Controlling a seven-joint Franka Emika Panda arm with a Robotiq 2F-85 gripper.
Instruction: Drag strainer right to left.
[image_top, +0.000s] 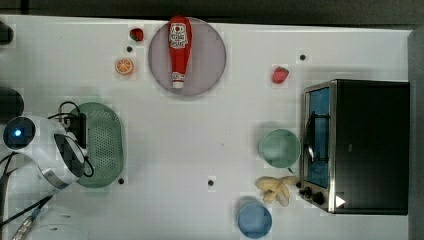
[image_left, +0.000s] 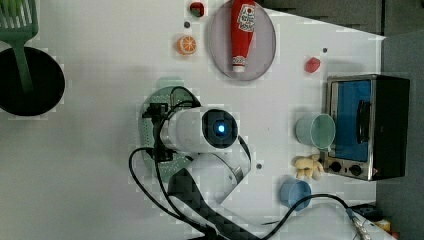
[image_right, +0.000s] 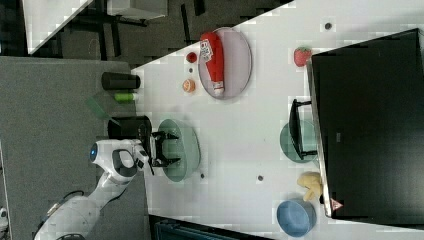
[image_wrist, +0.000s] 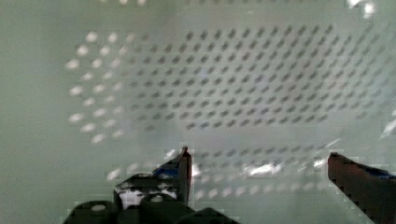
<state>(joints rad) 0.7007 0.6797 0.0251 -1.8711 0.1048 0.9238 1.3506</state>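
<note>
The pale mint-green strainer (image_top: 107, 145) lies on the white table at the top view's left, its long side running up and down that picture. My arm reaches over its left half. In the right view my gripper (image_right: 175, 148) hangs open over the strainer (image_right: 192, 150), fingers spread wide along its length. The wrist view looks closely onto the strainer's holed floor (image_wrist: 243, 84), with my gripper (image_wrist: 259, 165) open and both dark fingertips (image_wrist: 184, 165) low inside the bowl, nothing between them. Whether they touch the plastic I cannot tell. In the left view the arm covers most of the strainer (image_left: 167, 90).
A ketchup bottle (image_top: 179, 50) lies on a grey plate (image_top: 210, 60) at the back. An orange slice (image_top: 124, 66) and a strawberry (image_top: 136, 34) sit nearby, another strawberry (image_top: 280, 75) further right. Green bowl (image_top: 279, 148), yellow soft toy, blue bowl (image_top: 254, 220) and toaster oven (image_top: 365, 145) stand at the top view's right.
</note>
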